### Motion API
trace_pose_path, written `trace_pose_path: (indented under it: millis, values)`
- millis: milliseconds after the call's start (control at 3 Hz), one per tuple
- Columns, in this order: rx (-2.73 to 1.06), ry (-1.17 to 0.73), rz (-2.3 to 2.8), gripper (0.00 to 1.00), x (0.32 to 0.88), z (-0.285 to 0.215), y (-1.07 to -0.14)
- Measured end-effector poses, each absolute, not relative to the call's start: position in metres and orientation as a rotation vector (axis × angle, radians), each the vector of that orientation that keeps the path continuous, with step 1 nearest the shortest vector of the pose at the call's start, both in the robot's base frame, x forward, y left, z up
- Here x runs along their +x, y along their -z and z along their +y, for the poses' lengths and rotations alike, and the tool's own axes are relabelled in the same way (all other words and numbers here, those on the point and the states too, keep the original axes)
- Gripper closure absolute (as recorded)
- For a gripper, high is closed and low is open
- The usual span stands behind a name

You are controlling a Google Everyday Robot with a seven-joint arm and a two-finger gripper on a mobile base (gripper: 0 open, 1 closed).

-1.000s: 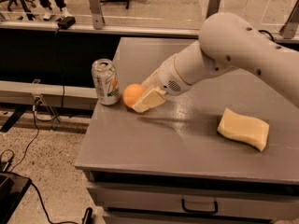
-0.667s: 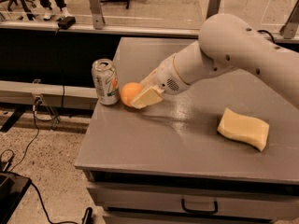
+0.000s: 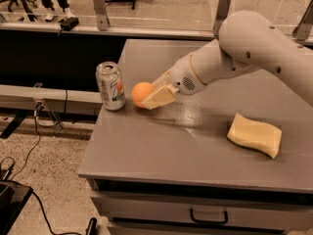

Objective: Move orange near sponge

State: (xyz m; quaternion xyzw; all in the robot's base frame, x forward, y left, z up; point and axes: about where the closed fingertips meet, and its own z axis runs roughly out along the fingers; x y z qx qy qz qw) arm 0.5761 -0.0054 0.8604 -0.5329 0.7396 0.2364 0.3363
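The hand sits low over the desk, against the right side of the orange, and it has closed on the fruit. The orange rests just beside a can and well apart from the sponge near the desk's far front corner, so the step in hand looks like the grasp. The next move, I judge, calls for a sure hold, a small lift clear of the can, and a carry across to the sponge.
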Motion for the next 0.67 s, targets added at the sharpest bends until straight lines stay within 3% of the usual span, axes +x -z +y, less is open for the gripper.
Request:
trace_pose_path:
  millis: [667]
  values:
    - [-1.4, -0.459, 1.952, 1.0, 0.572, -0.086, -0.885]
